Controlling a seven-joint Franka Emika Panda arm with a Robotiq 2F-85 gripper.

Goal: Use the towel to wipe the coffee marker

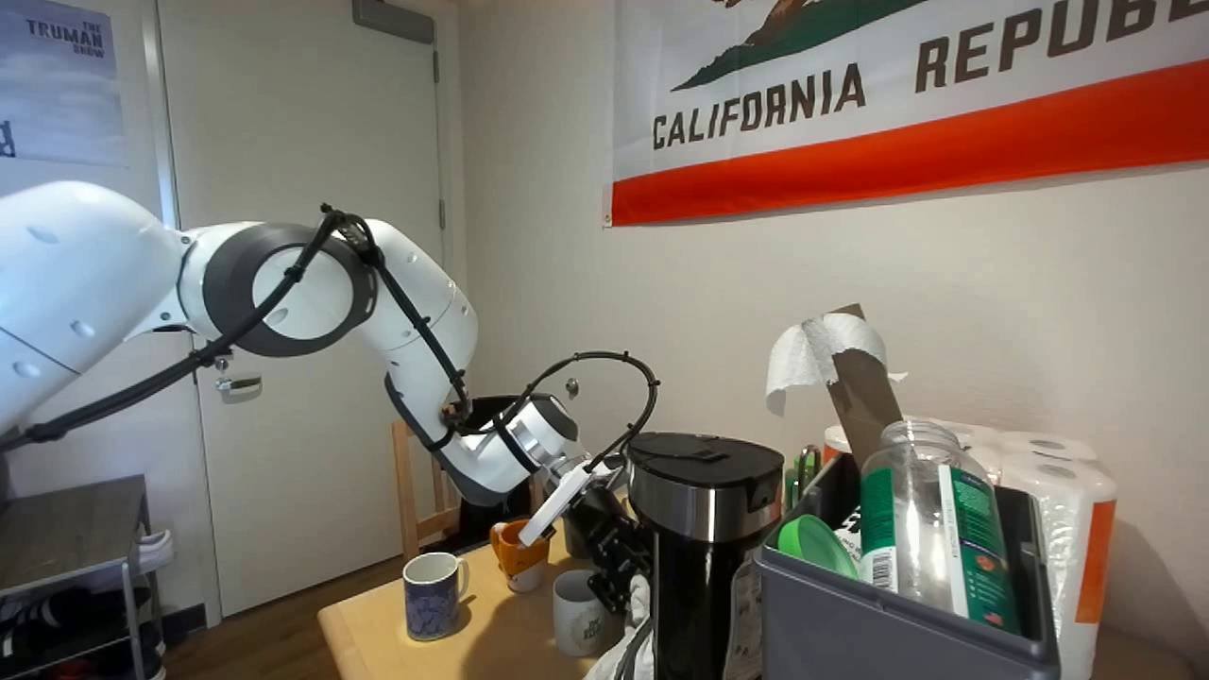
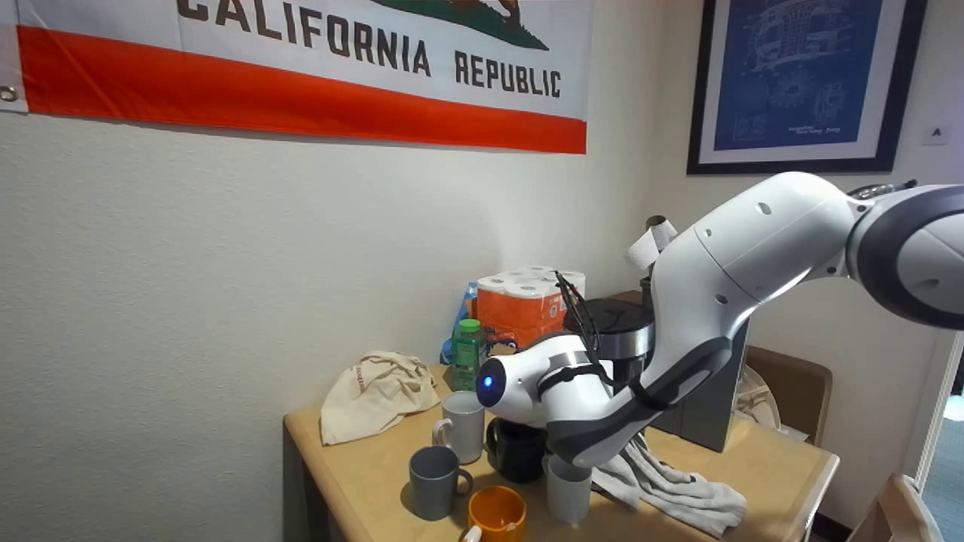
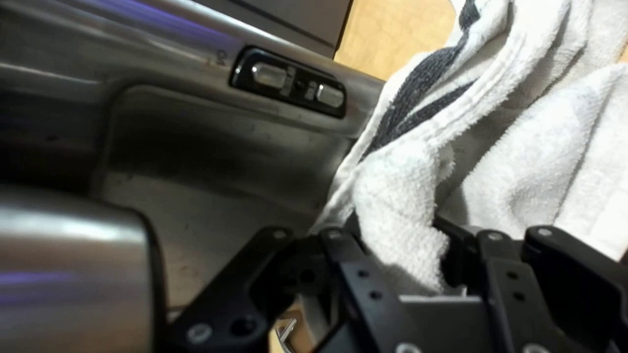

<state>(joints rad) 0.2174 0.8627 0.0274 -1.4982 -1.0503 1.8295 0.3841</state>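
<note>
Towel (image 3: 400,211) tight between jaws, coffee maker (image 1: 699,562) just beside, pale mug (image 1: 572,614) near.

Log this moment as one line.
Black two-finger gripper: closed on dark-striped white terry towel | place: beside black-and-steel coffee maker | towel-machine contact: unclear

Overexposed towel (image 3: 530,162), violet glare on coffee maker (image 3: 196,110) in the wrist view; shadow across the table (image 1: 510,628).
</note>
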